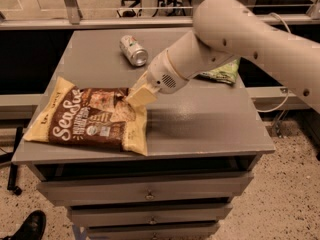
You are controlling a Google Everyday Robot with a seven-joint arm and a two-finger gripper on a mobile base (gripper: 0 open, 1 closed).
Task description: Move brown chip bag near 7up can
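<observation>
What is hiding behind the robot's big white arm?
A green bag lies on the gray table behind the arm. Only part of it shows; the arm covers the rest. The gripper is down at the brown chip bag's right end, gripping it.

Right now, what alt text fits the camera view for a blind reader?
The end effector of a white robot arm pinches one end of a brown chip bag lying flat near the front edge of a grey drawer cabinet. A 7up can lies on its side farther back, apart from the bag; a green bag sits behind the arm.
</observation>
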